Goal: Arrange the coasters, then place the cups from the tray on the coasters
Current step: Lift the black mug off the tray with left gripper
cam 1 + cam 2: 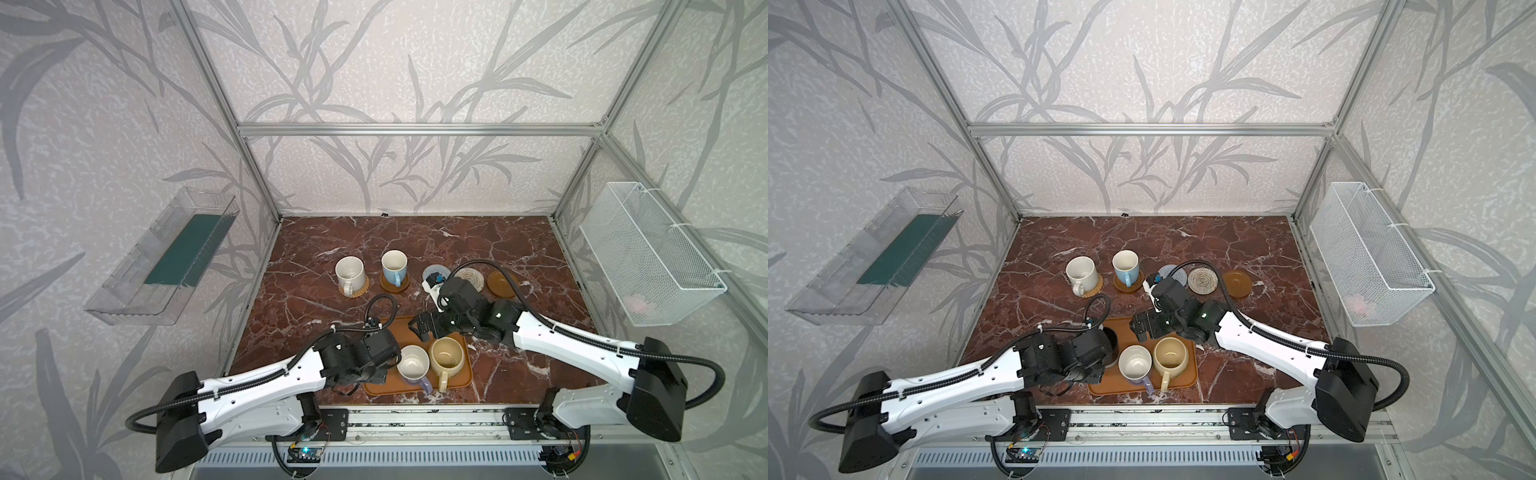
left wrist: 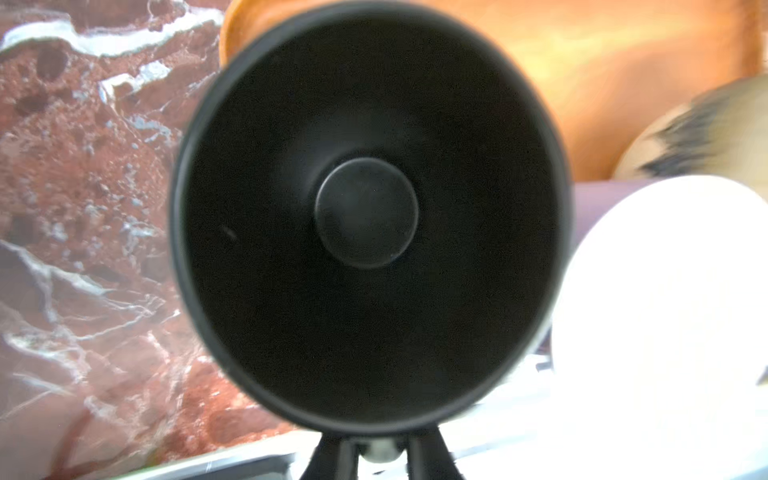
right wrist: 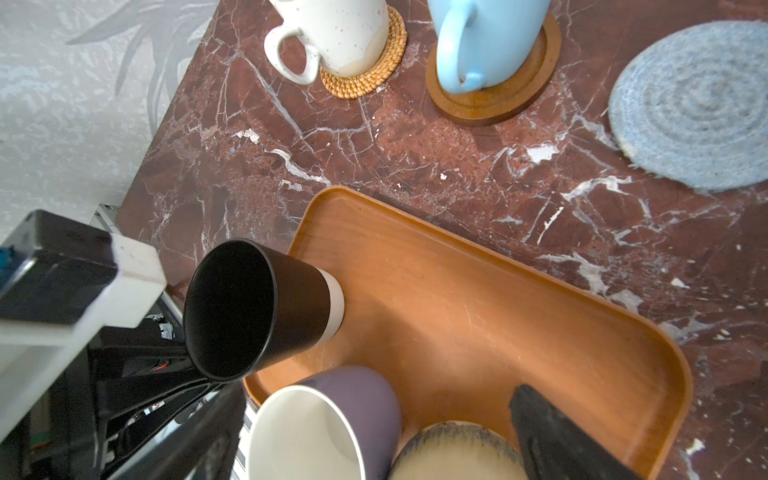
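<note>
A red-brown marble table (image 1: pixel 332 245) fills the floor of an aluminium frame backed by grey leaf-print walls. At the middle of its front edge lies the orange-brown tray (image 3: pixel 478 316).

The black cup (image 3: pixel 266 307) is at the tray's left edge, toward the far left corner, with its pale-banded base down at the tray floor. Whether it rests there or hangs just clear cannot be told. The left jaws are closed tight on this cup at the side facing the left arm (image 1: pixel 257 378). The left wrist view shows two dark fingers (image 2: pixel 328 461) pinching in just below the cup's mouth.

Just to the right stand the lavender cup (image 1: pixel 413 365) and the cream-yellow cup (image 1: pixel 446 357), close together on the tray's front half. The right jaws stand wide apart with nothing between them, over the tray's far edge. One finger (image 3: pixel 552 436) hangs above the tray floor beside the cream-yellow cup.

Open marble lies between the tray and a row across the table's middle. From the left, the row holds the white cup (image 1: pixel 350 272) on the tan rattan coaster (image 3: pixel 374 70) and the light blue cup (image 1: pixel 394 266) on a brown coaster (image 3: pixel 498 104). Then come the grey-blue coaster (image 3: pixel 698 108), the cream-beige coaster (image 1: pixel 1202 279) and a second brown coaster (image 1: pixel 1236 283), all three uncovered. Behind the row the marble runs open to the far edge.
</note>
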`<state>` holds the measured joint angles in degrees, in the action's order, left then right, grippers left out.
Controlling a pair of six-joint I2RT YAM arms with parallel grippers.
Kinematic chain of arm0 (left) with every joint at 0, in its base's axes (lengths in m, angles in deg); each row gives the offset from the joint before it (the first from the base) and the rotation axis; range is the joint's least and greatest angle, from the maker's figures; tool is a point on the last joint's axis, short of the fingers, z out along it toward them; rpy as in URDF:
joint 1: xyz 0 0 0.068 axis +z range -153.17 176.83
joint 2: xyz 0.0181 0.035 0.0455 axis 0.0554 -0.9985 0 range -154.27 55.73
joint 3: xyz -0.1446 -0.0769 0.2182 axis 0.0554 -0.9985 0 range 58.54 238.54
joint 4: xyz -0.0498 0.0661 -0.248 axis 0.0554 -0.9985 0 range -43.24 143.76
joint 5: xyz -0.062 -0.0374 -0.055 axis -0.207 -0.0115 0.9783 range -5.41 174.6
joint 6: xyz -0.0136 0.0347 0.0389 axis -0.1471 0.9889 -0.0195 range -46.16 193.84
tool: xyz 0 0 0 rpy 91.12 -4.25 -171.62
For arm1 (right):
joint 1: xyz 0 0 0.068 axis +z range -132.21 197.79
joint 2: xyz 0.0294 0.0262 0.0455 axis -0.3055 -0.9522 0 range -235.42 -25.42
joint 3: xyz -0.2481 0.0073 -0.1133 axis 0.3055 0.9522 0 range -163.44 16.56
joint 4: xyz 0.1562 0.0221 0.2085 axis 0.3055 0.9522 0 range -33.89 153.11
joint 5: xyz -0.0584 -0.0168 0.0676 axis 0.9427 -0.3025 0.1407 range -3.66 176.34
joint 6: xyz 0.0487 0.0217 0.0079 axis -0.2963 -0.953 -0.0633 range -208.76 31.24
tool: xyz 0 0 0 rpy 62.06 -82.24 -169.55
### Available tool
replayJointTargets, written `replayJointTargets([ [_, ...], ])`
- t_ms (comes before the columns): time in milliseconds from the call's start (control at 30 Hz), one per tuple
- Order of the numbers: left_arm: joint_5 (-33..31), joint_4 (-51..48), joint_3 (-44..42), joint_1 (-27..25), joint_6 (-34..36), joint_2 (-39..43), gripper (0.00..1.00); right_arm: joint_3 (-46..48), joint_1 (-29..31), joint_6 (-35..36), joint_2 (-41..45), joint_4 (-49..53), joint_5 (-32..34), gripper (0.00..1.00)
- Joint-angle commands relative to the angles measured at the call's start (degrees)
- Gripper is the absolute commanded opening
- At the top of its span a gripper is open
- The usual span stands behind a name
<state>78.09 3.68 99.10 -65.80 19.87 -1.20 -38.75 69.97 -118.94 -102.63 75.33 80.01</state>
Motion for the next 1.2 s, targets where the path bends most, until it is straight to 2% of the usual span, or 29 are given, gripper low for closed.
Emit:
replayJointTargets([
  [0,-3.2,1.8,-1.3,-0.1,-0.9,3.5,0.07,-1.2,0.1,0.7,0.6,-1.4,-1.1,0.99],
  [33,-3.8,1.0,-0.9,-0.1,-1.0,3.7,0.02,-1.2,0.2,0.7,0.5,-1.5,-1.1,0.99],
  [233,-5.2,-0.7,1.1,-0.1,-0.3,2.5,0.0,-1.5,0.4,0.8,0.5,-1.9,-1.3,0.99],
  [633,-11.3,-5.6,10.7,0.0,2.2,0.4,0.0,1.1,0.4,0.8,5.2,-5.7,0.9,0.99],
  [933,-15.8,-5.7,14.1,0.1,0.4,-0.6,0.0,-0.2,0.3,4.0,6.4,-6.0,3.3,0.99],
  [1167,-18.1,-5.3,17.2,0.4,3.5,-0.8,0.0,-0.9,-1.6,4.4,6.0,-6.1,1.6,0.99],
])
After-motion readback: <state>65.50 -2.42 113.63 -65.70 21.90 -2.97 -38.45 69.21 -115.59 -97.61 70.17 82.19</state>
